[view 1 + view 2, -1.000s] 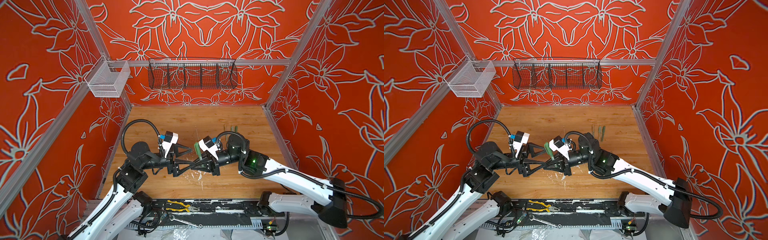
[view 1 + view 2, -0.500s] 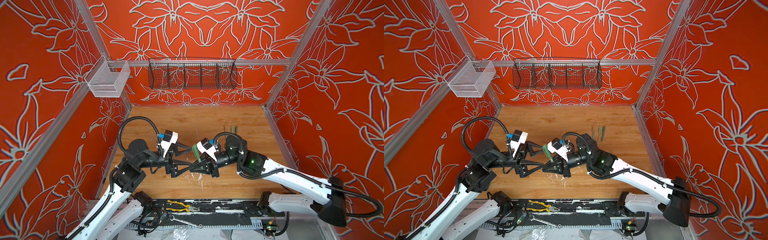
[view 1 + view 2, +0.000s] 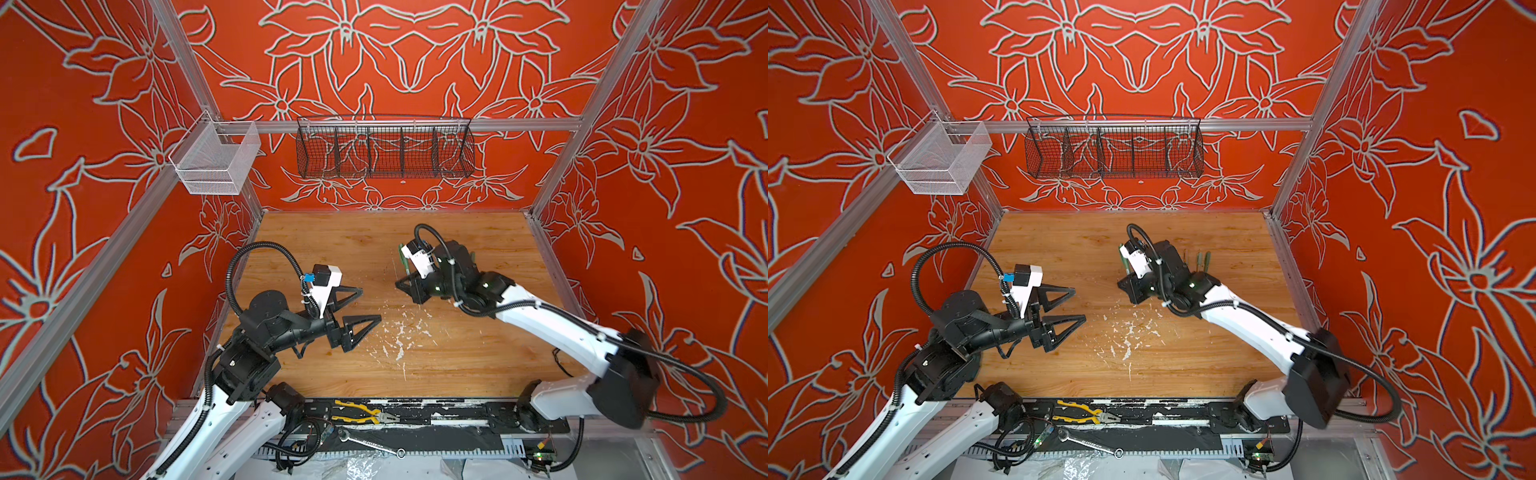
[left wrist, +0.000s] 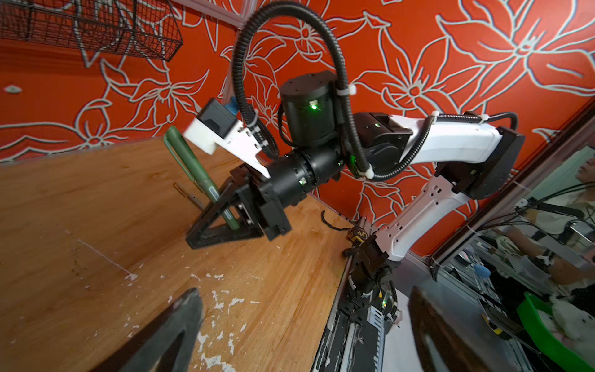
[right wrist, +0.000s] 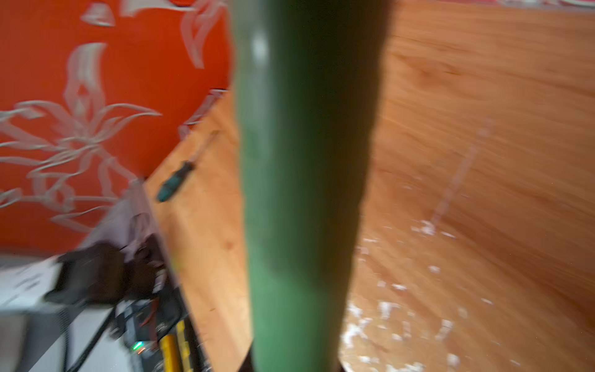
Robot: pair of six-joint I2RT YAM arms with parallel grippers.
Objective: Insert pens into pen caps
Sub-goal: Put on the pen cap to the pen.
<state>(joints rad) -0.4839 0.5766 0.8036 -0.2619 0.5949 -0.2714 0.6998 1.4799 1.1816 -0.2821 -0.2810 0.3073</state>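
Left wrist view: right pincer (image 4: 198, 236) clamped on a dark green pen (image 4: 190, 164) over the surface (image 4: 96, 209); left pincer (image 4: 304, 299) spread apart.

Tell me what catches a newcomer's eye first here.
The right gripper is shut on a dark green pen sticking up over the wooden table. Opposite it, nearer the front, the left gripper hangs wide open and empty. Loud red flowered walls surround everything.

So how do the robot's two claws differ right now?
The left gripper stands wide open and empty; the right gripper is shut on a green pen. The left gripper sits nearer the arms' bases, the right gripper farther back. Both are black and triangular.
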